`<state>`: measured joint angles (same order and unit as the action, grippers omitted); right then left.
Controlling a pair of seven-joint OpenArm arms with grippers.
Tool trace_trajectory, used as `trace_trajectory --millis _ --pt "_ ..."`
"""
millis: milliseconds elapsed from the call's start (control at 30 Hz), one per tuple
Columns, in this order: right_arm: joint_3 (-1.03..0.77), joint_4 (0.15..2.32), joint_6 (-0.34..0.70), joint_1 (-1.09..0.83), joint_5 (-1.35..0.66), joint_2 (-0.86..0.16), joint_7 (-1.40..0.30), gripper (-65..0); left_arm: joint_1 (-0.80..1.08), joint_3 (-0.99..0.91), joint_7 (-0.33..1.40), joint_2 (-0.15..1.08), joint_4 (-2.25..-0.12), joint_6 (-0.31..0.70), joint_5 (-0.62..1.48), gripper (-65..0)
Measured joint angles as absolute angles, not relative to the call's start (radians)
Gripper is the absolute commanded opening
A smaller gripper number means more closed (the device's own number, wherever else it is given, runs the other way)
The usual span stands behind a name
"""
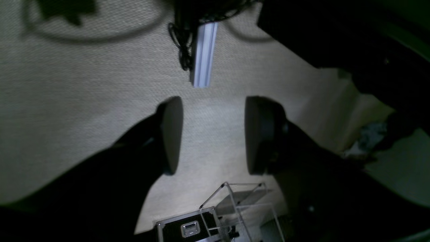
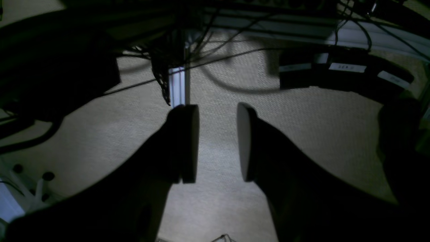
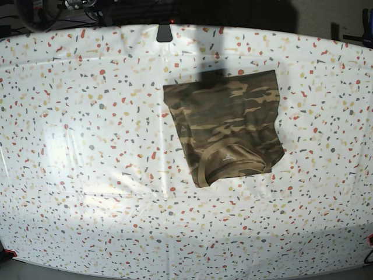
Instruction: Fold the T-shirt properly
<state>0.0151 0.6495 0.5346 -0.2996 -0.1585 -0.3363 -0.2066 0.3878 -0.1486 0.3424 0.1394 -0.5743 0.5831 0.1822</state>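
The T-shirt (image 3: 227, 125) lies folded into a compact rectangle on the speckled table (image 3: 87, 146), right of centre, with its tan collar toward the near edge. Neither arm shows in the base view. In the left wrist view, my left gripper (image 1: 213, 134) hangs open over beige carpet, with nothing between its dark pads (image 1: 171, 134). In the right wrist view, my right gripper (image 2: 216, 143) is also open and empty above the carpet, its pads (image 2: 189, 143) a narrower gap apart. The T-shirt appears in neither wrist view.
A white aluminium post (image 1: 203, 53) with cables stands on the carpet below the left gripper. A black case (image 1: 188, 228) and a clear frame (image 1: 242, 205) sit nearby. Black labelled boxes (image 2: 346, 72) and cables lie beyond the right gripper.
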Motion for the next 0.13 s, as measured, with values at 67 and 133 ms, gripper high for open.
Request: trace_trajectory --millis 67,133 --pt "0.015 0.649 0.535 -0.299 -0.159 -0.338 -0.205 -46.0 0.388 -0.149 0.342 0.129 -0.574 0.583 0.181 -35.8" --pt "0.015 0.649 0.535 -0.298 -0.159 -0.337 -0.202 -46.0 0.388 -0.149 0.343 0.118 -0.574 0.583 0.180 -35.8"
